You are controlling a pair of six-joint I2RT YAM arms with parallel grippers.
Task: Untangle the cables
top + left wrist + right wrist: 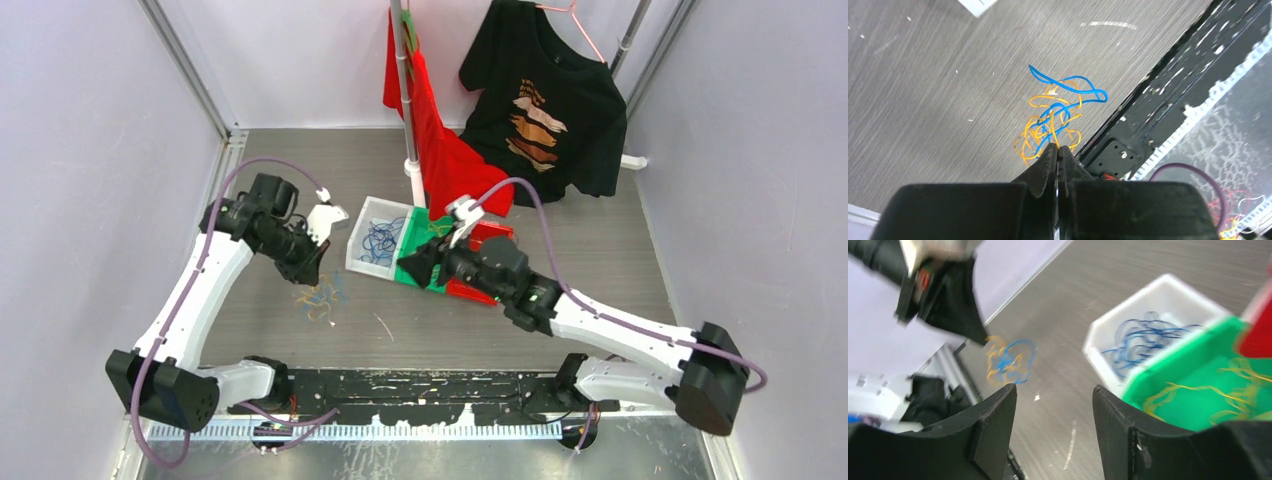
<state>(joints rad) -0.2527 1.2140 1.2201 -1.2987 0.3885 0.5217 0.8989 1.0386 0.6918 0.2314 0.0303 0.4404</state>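
Observation:
A tangle of yellow and blue cables (322, 295) hangs left of centre above the grey table. In the left wrist view the tangle (1058, 112) sits right at my fingertips. My left gripper (1058, 147) is shut, with a yellow strand running in between its tips. It also shows in the top view (308, 272) and the right wrist view (984, 339), where the tangle (1009, 360) hangs just below it. My right gripper (1053, 390) is open and empty, over the bins (415, 265).
A white bin (352, 250) holds blue cables (1143, 337). Next to it, a green bin (412, 240) holds yellow cables (1198, 390), then a red bin (470, 292). A rack pole (405, 90) with red and black (545, 110) T-shirts stands behind. The black base plate (430, 385) runs along the near edge.

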